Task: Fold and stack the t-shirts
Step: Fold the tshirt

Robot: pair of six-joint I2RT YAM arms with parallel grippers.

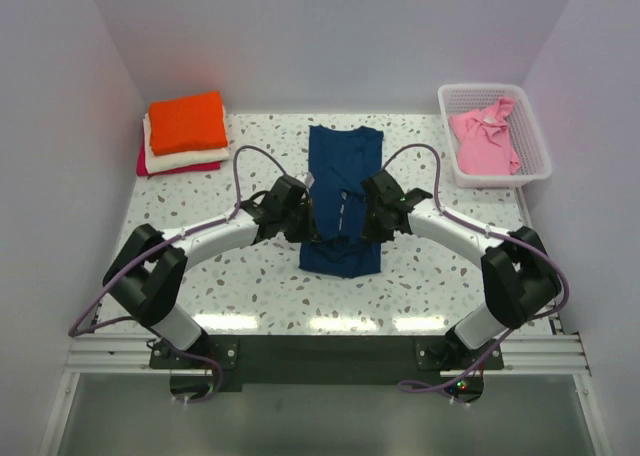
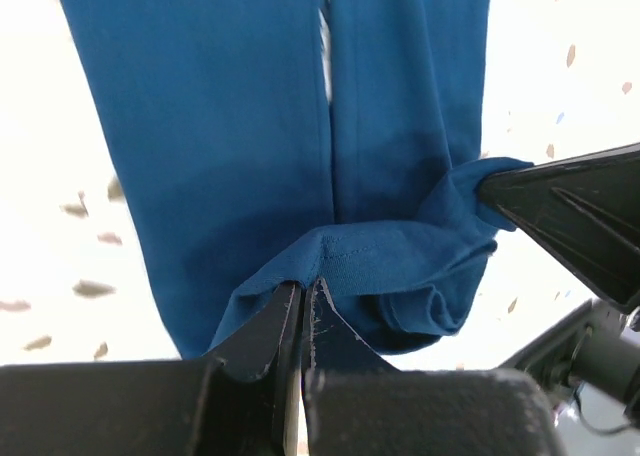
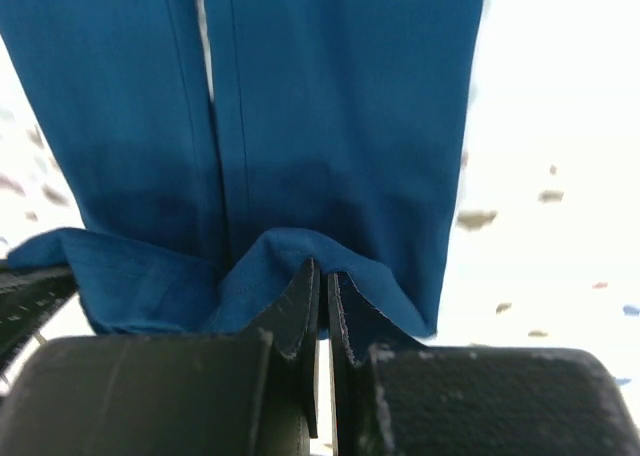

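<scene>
At the middle of the bench (image 1: 250, 276), the navy t-shirt (image 1: 345, 161) lay as a long narrow strip with its sides folded in. The left tool (image 2: 303, 288) and right tool (image 3: 324, 268) were each clamped together on a bunched fold of its blue cloth, one at either side. Toward the far left corner sat a folded stack: orange t-shirt (image 1: 187, 121) on cream t-shirt (image 1: 190, 156) on magenta t-shirt (image 1: 205, 167). Far right, the pink t-shirt (image 1: 485, 141) lay crumpled inside the white basket (image 1: 478, 89).
</scene>
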